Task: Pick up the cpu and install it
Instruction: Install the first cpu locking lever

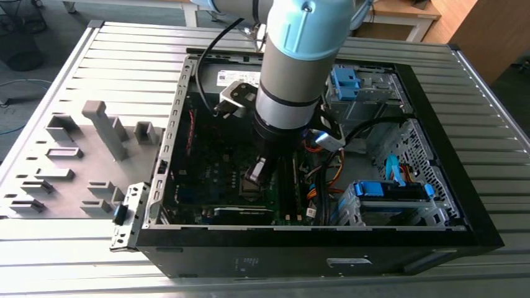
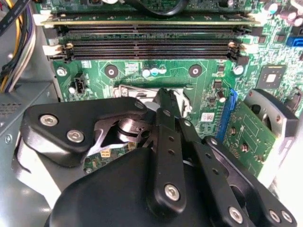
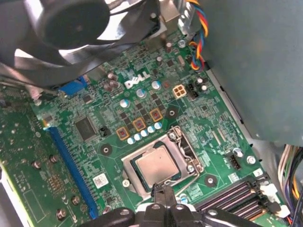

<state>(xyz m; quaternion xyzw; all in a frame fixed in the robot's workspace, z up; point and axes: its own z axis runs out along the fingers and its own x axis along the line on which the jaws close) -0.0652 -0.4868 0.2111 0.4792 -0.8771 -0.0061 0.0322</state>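
In the first wrist view the cpu [image 3: 156, 165], a flat silvery-grey square, lies level in the metal socket frame [image 3: 187, 152] on the green motherboard [image 3: 142, 97]. My gripper [image 3: 162, 191] hangs right at the socket's edge with its fingertips drawn together and nothing between them. In the second wrist view my gripper [image 2: 165, 101] stands over the socket frame [image 2: 131, 90] and hides what lies in it. In the exterior view the arm reaches down into the open computer case, and my gripper [image 1: 255, 177] is low over the board.
Memory slots [image 2: 151, 45] run close beside the socket. A fan [image 3: 71, 23] and bundled cables [image 3: 196, 28] hang near. The case wall [image 1: 170, 155] and blue drive cages [image 1: 389, 192] hem in the arm. A grey tray [image 1: 49, 205] with plastic blocks lies at the exterior view's left.
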